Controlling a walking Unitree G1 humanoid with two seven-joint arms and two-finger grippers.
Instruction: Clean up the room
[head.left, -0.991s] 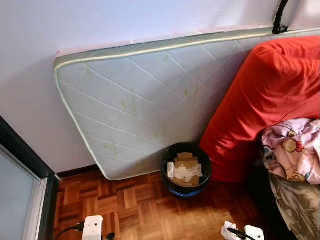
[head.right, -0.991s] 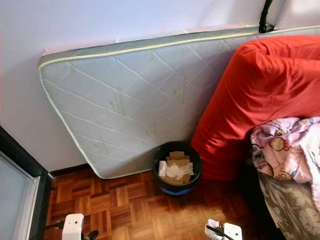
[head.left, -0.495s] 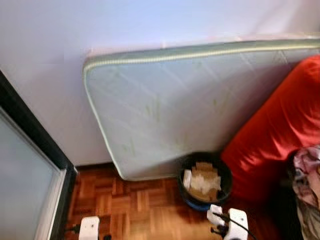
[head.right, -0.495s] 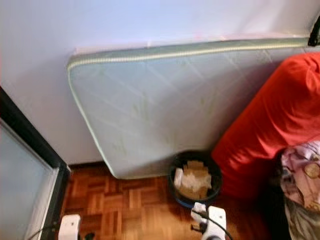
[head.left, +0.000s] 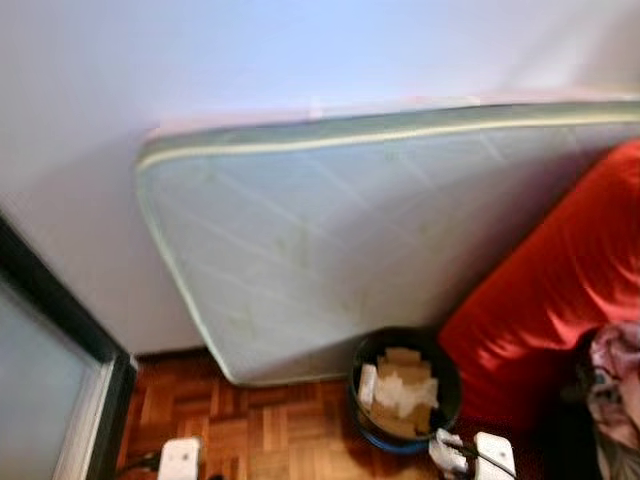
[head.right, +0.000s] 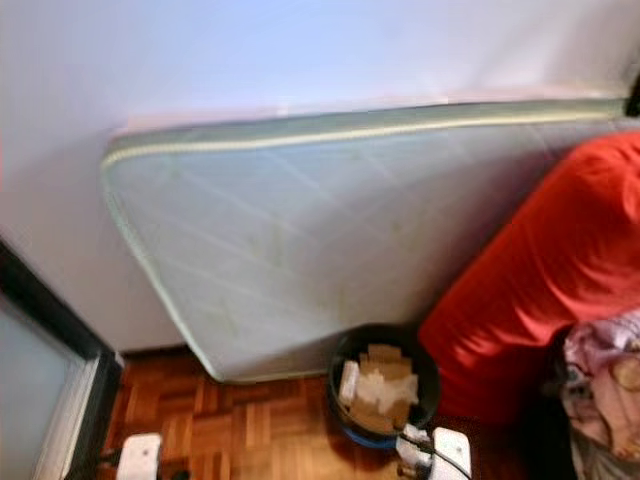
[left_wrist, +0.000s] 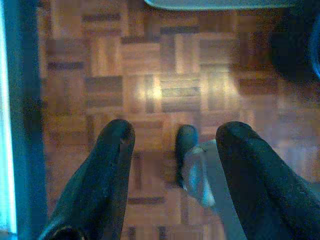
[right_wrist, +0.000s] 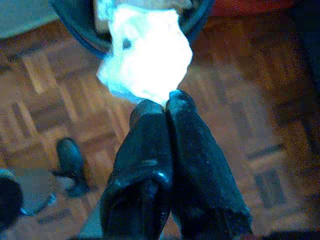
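right claw (right_wrist: 167, 102): fingers pressed together, pinching a crumpled white tissue (right_wrist: 146, 55) right at the tips, so the wad sticks out just past them
tissue: hanging over the parquet floor (right_wrist: 235, 125), touching the near rim of the bin as far as the right wrist view shows, not inside it yet
bin (head.left: 404, 400): dark round wastebasket with a blue band at the bottom, just ahead of the right claw, already stuffed with cardboard pieces (head.left: 402, 380) and some white paper
left claw (left_wrist: 175, 137): fingers spread wide, nothing between them, just hanging over the floor well off to the side of the bin
mattress (head.left: 340, 240): pale quilted thing with green piping, standing on its long edge and tilted back against the wall (head.left: 200, 60), right behind the bin and beyond the right claw
red cushion (head.left: 555, 300): big red lump on the far side of the bin from the left claw, touching or nearly touching the bin, kinda blurry so can't say which
patterned cloth (head.left: 615, 385): pinkish bundle beside the red cushion, out past the right claw
dark door frame (head.left: 60, 310): on the left claw's outer side, with a pale frosted panel in it
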